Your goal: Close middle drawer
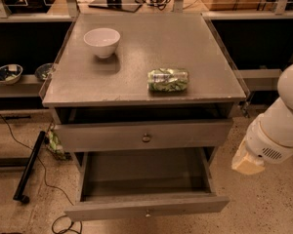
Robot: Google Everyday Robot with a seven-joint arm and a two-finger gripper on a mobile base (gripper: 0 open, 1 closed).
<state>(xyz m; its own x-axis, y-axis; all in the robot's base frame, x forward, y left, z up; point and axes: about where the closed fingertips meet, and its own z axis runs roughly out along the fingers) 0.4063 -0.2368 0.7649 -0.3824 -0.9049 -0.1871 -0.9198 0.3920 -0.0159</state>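
Camera view. Grey three-drawer cabinet (195,48), seen from above and in front. Middle drawer (146,179), grey with a low front panel and tiny centre knob: pulled far out, deep box exposed, nothing in it. Taller-fronted grey upper drawer (102,136) with brass knob: ajar, dark gap under the top. On the cabinet top: white round bowl (102,42) rear left, green-and-silver can front right. Gripper (248,164), beige tip of the white arm: right of the cabinet, beside the drawers, touching nothing. Open or closed: cannot tell.
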